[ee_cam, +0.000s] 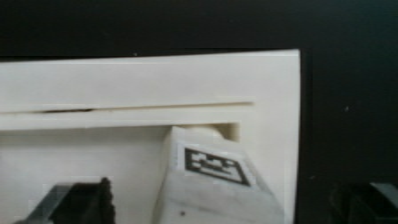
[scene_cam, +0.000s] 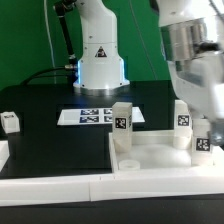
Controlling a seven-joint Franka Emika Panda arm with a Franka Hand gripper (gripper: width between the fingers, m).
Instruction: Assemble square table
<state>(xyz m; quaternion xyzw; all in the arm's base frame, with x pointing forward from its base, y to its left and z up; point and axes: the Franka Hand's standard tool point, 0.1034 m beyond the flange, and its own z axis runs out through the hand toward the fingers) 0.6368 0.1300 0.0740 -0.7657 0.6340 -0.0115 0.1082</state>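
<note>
The tabletop (scene_cam: pixel 150 160) sits at the bench's near edge with legs standing on it, and the gripper (ee_cam: pixel 231 205), spread around one leg (ee_cam: pixel 214 170), looks ready to twist it tight.

Square top (scene_cam: pixel 150 158) lay near on the tabletop (scene_cam: pixel 60 140), at the exterior view's right; three leg blocks (scene_cam: pixel 122 122) stood on it. Marker board (scene_cam: pixel 95 116) lay farther; a fourth leg block (scene_cam: pixel 10 122) far left.
</note>
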